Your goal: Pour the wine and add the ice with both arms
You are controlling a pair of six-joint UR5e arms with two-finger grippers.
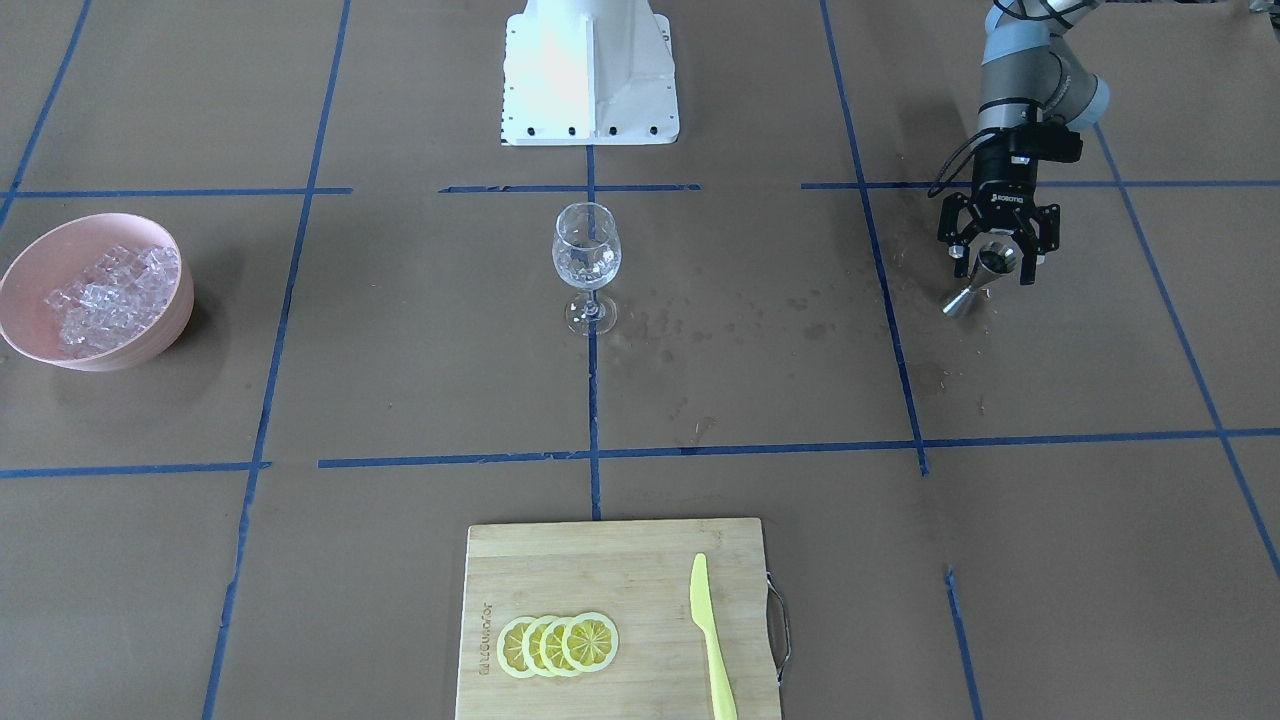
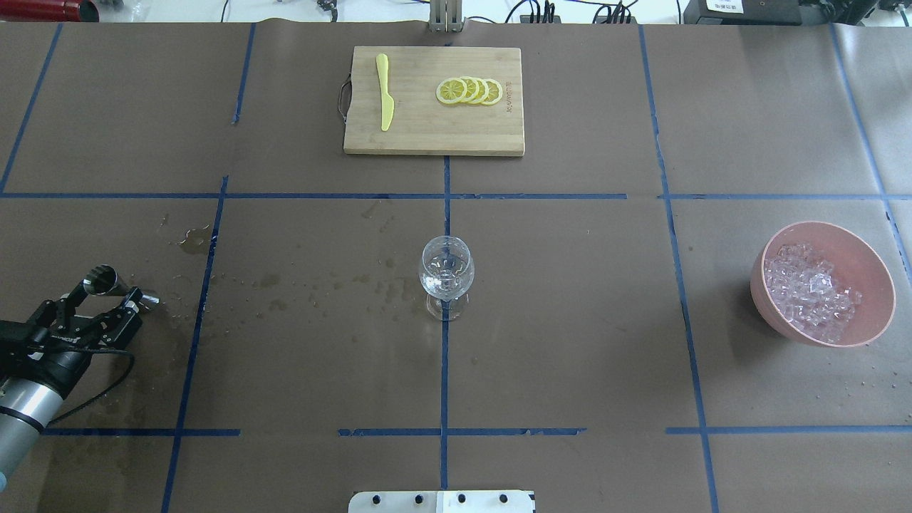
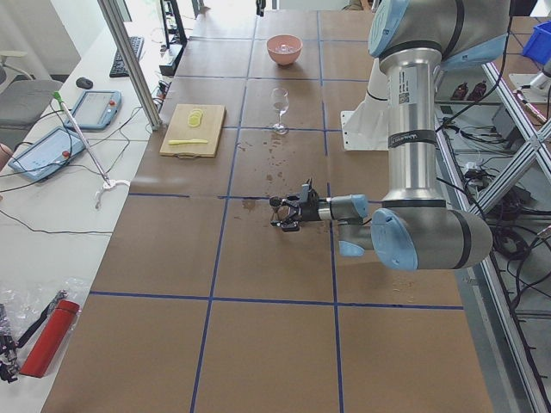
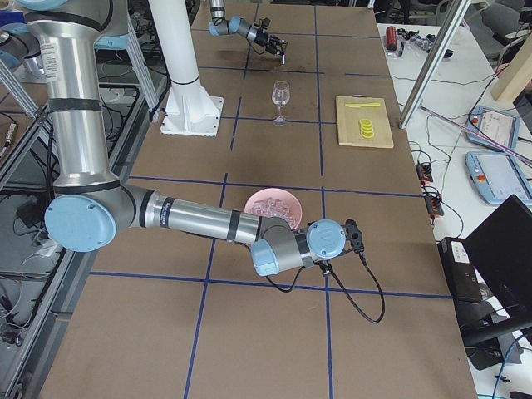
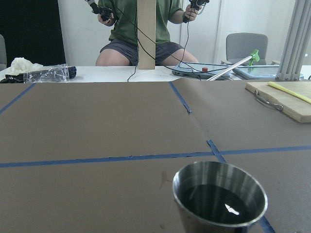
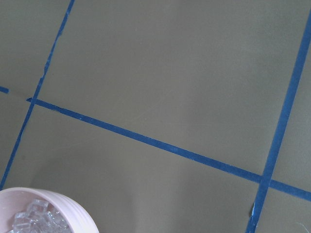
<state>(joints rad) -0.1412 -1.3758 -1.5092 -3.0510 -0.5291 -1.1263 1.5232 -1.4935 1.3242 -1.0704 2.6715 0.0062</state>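
- The left gripper is still mostly open around a steel jigger; the jigger sits tilted between the fingers
- From the left wrist view, the jigger's upturned cup holds dark liquid with a small glint on it
- The wine glass stands upright well apart from that gripper, out toward the table's middle; something clear glints inside it, though what it is cannot be told
- Wet spots dot the brown table between the left gripper and the glass
- The right gripper shows only in the far side view; it is spread wide
- The ice is heaped in a pink bowl just beside the right gripper
- A cutting board with lemon slices and a yellow knife lies far from both grippers
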